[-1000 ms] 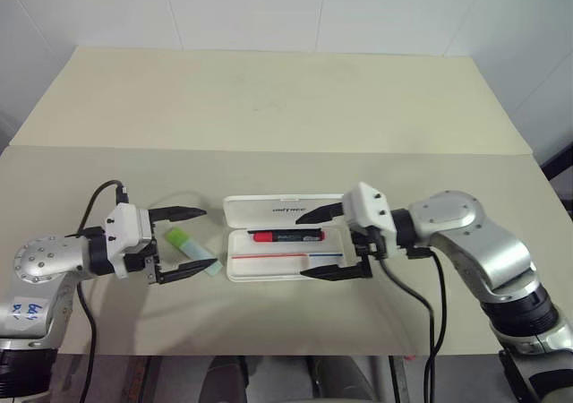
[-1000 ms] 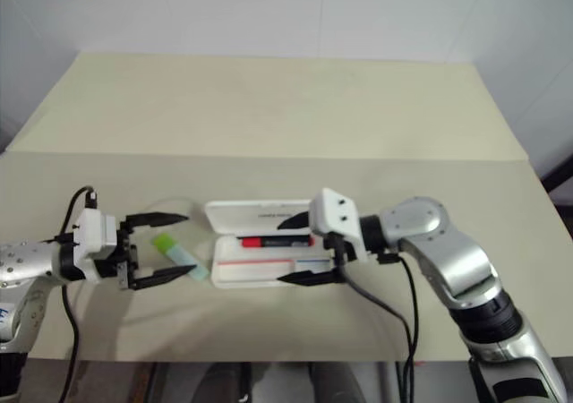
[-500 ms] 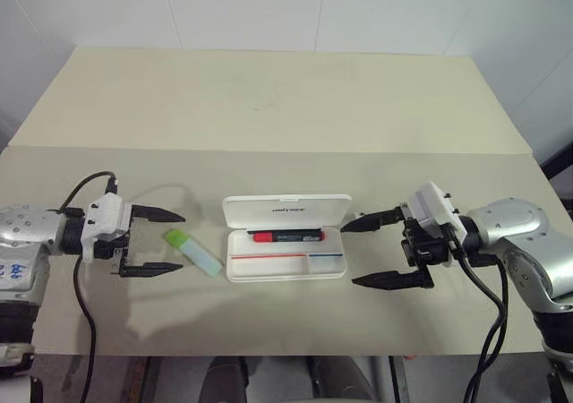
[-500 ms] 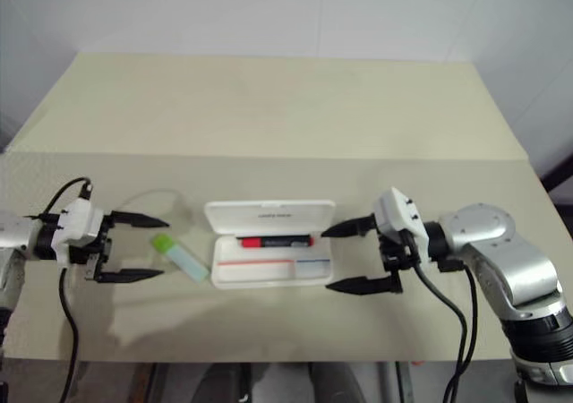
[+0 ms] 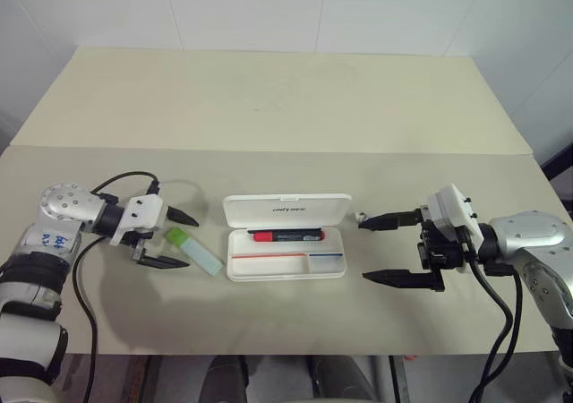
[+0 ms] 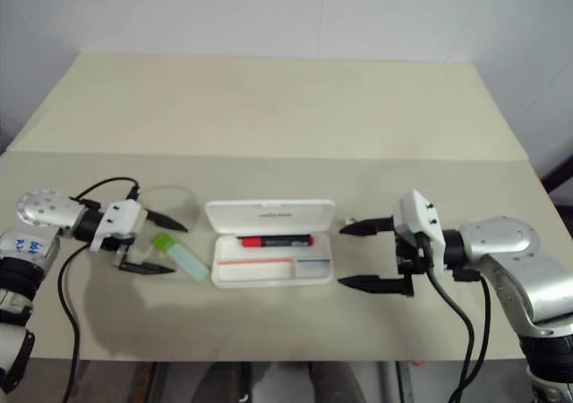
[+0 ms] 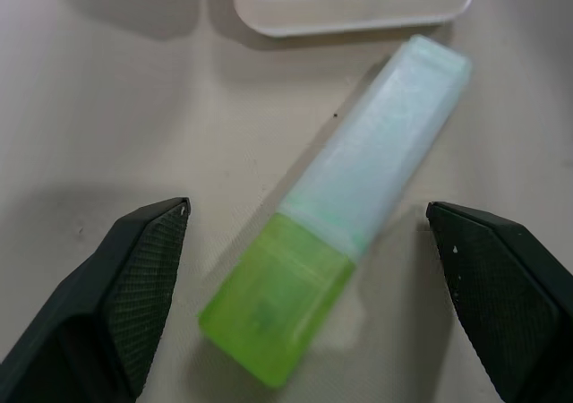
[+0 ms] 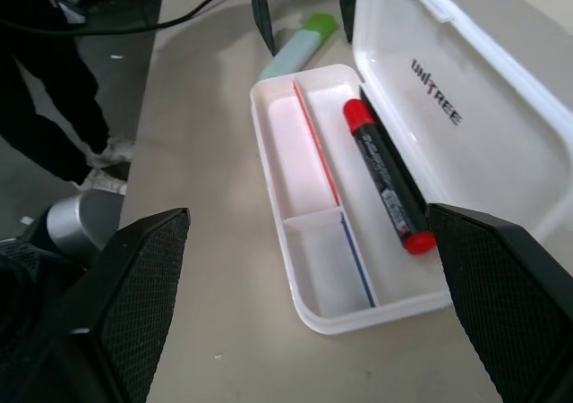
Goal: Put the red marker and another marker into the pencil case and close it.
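1. The left gripper (image 5: 175,239) is seen at the left of the table (image 5: 286,107), its jaws spread apart with one finger on either side of the lime-green end of the mint marker (image 5: 193,250); nothing is gripped.
2. The mint marker is laid flat on the table, angled, just beside the left edge of the pencil case (image 5: 285,266).
3. The pencil case is found open at the table's middle, lid tilted back, with the red marker (image 5: 286,235) lying inside along the hinge side.
4. The right gripper (image 5: 391,248) is held well to the right of the case, jaws wide apart and empty.
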